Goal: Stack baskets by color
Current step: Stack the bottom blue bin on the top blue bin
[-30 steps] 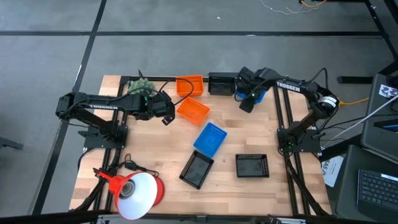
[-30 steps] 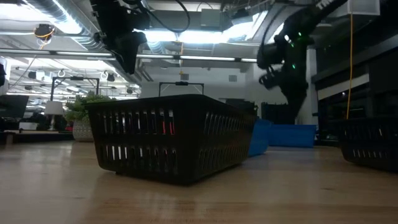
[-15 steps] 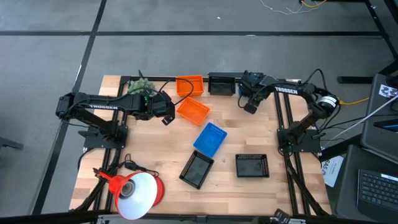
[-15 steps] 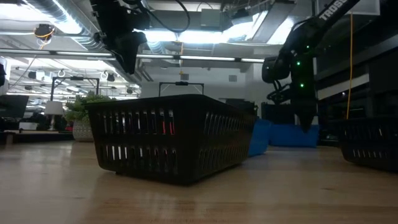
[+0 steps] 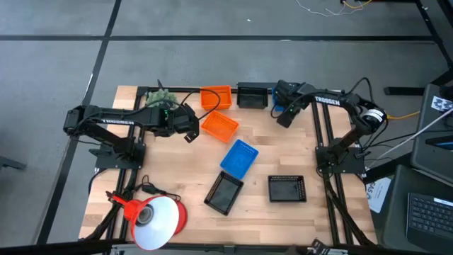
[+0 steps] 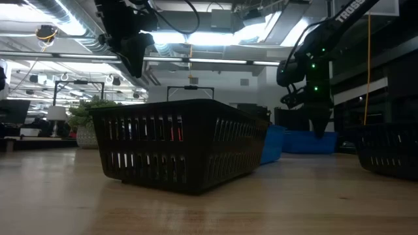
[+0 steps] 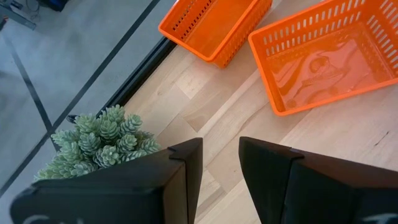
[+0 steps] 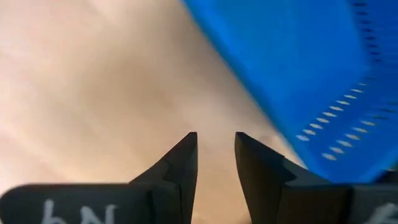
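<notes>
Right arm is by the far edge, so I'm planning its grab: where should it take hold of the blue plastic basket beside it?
Probably the blue plastic basket by its thin upright rim wall, coming from above with one finger inside and one outside. The right gripper hangs open, empty, just beside that wall over bare wood. The basket is mostly hidden under the arm in the high view, so which wall is nearest is unclear.

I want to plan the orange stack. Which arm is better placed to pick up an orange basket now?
Probably the left: the left pincer hangs open beside the nearer orange basket. The right pincer is by the far blue basket.
</notes>
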